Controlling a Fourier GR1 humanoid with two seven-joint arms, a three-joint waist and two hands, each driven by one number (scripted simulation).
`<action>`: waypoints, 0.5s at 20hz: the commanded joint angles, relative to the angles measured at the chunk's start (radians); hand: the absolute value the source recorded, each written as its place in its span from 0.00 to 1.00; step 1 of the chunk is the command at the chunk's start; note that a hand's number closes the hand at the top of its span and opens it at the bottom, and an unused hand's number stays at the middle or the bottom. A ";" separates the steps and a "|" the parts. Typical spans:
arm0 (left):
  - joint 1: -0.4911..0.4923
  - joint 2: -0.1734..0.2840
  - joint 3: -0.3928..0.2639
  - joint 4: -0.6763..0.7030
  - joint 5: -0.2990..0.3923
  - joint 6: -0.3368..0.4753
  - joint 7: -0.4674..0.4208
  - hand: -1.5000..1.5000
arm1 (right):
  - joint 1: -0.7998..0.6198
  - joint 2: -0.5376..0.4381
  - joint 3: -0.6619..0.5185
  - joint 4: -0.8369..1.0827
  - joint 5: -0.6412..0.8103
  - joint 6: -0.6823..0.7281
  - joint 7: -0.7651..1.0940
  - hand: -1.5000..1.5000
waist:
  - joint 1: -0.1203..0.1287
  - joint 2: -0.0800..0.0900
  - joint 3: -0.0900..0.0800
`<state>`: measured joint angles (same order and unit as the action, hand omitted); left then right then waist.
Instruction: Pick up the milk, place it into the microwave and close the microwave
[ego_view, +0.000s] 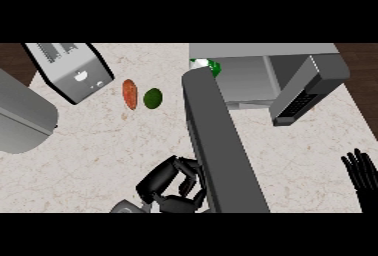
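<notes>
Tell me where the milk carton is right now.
In the head view the milk carton sits inside the open microwave, at its left front corner, just behind the top end of the microwave door near the upper middle.

The microwave (255, 75) sits at the far side of the pale speckled surface (96, 145). Its door (306, 90) hangs open, on the microwave's left. The long grey door (221, 145) reaches out from the microwave's open front. At the door's far end a bit of green and white milk (202, 64) peeks out inside the microwave. Left of the microwave lie a green round thing (153, 98) and an orange long thing (130, 93), close together. Further left stands a toaster (70, 70). The left hand (173, 187), near the robot, well in front of the microwave, has its fingers curled, holding nothing. The right hand (362, 170) rests well to the right of the microwave's door, fingers straight.
</notes>
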<state>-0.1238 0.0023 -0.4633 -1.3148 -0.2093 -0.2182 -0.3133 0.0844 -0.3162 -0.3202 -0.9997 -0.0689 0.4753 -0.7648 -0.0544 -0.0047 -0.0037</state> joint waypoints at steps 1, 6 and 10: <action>-0.034 -0.002 -0.137 0.114 0.046 0.074 -0.037 1.00 | 0.103 -0.016 0.027 -0.127 -0.055 0.174 -0.095 0.00 | -0.005 0.004 0.001; -0.123 -0.002 -0.307 0.161 0.168 0.214 0.057 1.00 | 0.077 -0.035 0.064 -0.277 -0.182 0.221 0.056 0.00 | -0.030 0.008 -0.001; -0.207 -0.002 -0.420 0.163 0.245 0.366 0.117 1.00 | 0.109 -0.021 0.123 -0.363 -0.238 0.242 0.120 0.00 | -0.042 0.010 0.000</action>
<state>-0.2647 0.0100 -0.7563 -1.1830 -0.0295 0.0385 -0.2401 0.1803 -0.3354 -0.2337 -1.3046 -0.2527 0.5785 -0.6170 -0.0827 0.0013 -0.0039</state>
